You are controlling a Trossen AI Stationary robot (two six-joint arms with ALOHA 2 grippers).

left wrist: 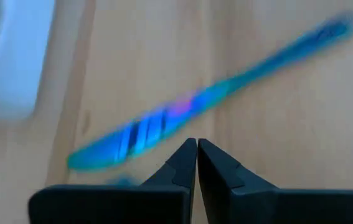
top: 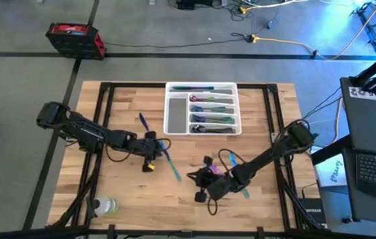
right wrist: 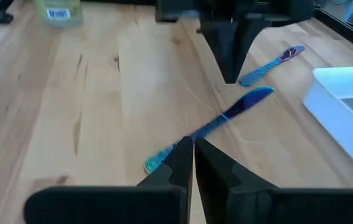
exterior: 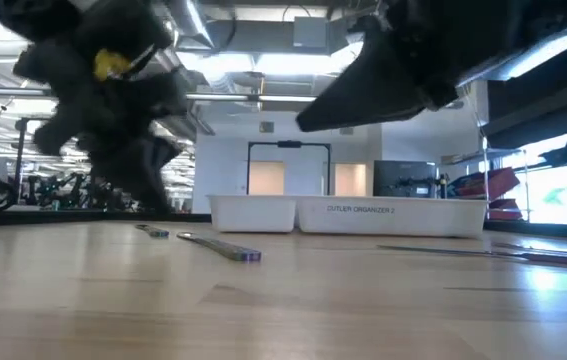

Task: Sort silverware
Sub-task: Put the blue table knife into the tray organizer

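High view: wooden table (top: 128, 192) w/ white tray (top: 174, 116) at the far centre, several iridescent pcs of silverware already lying in its slots (top: 211, 109). Left arm reaches in from the left; left gripper (top: 153, 151) sits over the table's middle, fingers clenched tight together, nothing between them. Two loose pcs near it: a blue-purple one (top: 142, 122) on the far side, btw gripper and tray, and a long teal-blue knife (top: 170, 161) lying diagonally just right of the gripper. Right arm comes in from the right; right gripper (top: 204, 180) at centre-near part of the table, also clenched, empty as far as the views show. Pink-purple glint (top: 214, 170) under/beside the right wrist, another blue-teal pc (top: 233, 159) just right of it, partly hidden by the arm. Clear bottle (top: 105, 206) lies at the near-left corner.

Left wrist view: fingertips (left wrist: 187, 158) pressed shut, teal-blue utensil (left wrist: 182, 109) lying on the wood just beyond them, blurred, not gripped.

Right wrist view: closed fingertips (right wrist: 185, 155) above the blue knife's (right wrist: 216, 123) handle end; touching or not, can't tell. Second blue-purple pc (right wrist: 269, 68) farther off, tray corner (right wrist: 341, 109) beside it, left gripper (right wrist: 229, 37) hanging above.

Low view: tray (exterior: 348, 215) at the far side, flat pcs (exterior: 221, 245) on the table in front.
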